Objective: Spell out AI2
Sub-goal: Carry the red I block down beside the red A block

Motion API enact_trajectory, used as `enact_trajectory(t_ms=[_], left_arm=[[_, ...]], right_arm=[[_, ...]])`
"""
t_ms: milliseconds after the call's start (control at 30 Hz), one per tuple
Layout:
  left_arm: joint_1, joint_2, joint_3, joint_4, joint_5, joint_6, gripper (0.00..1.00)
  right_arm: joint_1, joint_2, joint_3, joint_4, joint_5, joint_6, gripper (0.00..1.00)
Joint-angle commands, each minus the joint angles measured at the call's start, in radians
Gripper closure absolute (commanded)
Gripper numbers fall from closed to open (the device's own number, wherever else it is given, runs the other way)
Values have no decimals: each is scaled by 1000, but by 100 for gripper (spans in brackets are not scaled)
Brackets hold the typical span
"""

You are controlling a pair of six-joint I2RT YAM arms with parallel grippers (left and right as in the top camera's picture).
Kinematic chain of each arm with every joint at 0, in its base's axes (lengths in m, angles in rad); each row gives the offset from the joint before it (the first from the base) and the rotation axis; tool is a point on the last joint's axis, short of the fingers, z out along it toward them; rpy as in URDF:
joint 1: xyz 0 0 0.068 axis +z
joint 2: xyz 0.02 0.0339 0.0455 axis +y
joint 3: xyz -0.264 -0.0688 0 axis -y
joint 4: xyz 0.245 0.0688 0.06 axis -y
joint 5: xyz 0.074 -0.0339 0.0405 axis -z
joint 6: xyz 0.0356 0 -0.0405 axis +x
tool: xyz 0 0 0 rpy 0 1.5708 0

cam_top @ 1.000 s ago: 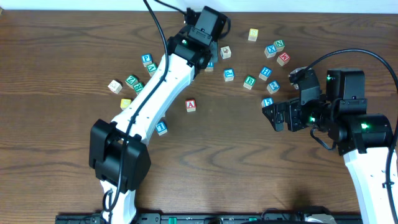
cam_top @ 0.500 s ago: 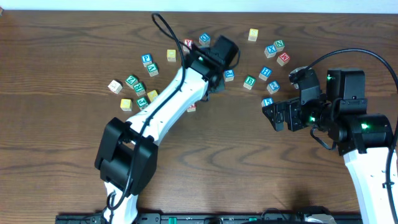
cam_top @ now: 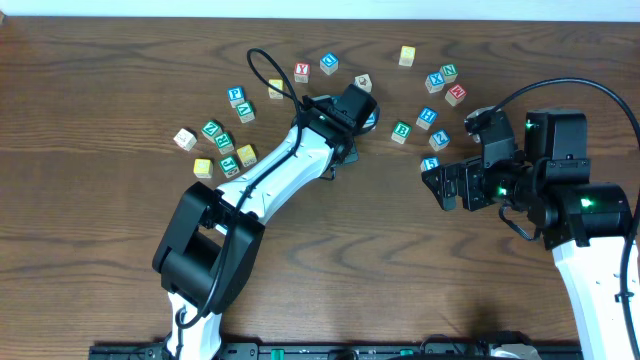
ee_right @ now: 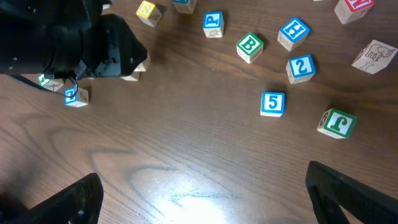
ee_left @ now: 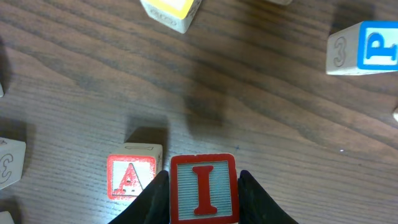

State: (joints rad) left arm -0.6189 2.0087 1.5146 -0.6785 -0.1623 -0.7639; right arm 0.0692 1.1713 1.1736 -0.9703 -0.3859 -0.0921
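Observation:
My left gripper (ee_left: 203,188) is shut on the I cube (ee_left: 203,186), a white face with a red letter and red frame. Just left of it in the left wrist view, the red A cube (ee_left: 132,177) rests on the table. In the overhead view the left gripper (cam_top: 348,115) sits at mid-table and the arm hides both cubes. The blue 2 cube (ee_right: 301,68) lies among loose cubes and shows from above too, the 2 cube (cam_top: 438,140). My right gripper (ee_right: 211,199) is open over bare wood, empty, with the right gripper (cam_top: 440,190) near the 5 cube.
Loose cubes ring the back of the table: Y (cam_top: 302,72), P (cam_top: 236,96), B (cam_top: 401,131), H (cam_top: 427,117), 5 (cam_top: 431,164). A blue-framed 1 cube (ee_right: 76,95) sits beside the left arm. A yellow cube (ee_left: 169,11) lies beyond the held cube.
The left arm has swung from the back of the table toward the middle with the I cube, now covering the A cube from above. The right arm has not moved.

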Motion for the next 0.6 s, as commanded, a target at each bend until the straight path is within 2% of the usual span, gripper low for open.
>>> enact_trajectory(t_ms=[0, 567], left_arm=[[0, 11, -4, 4, -3, -20, 74], [0, 18, -28, 14, -3, -50, 74]], right_arm=[[-4, -1, 19, 2, -9, -14, 1], [-4, -1, 19, 1, 5, -14, 1]])
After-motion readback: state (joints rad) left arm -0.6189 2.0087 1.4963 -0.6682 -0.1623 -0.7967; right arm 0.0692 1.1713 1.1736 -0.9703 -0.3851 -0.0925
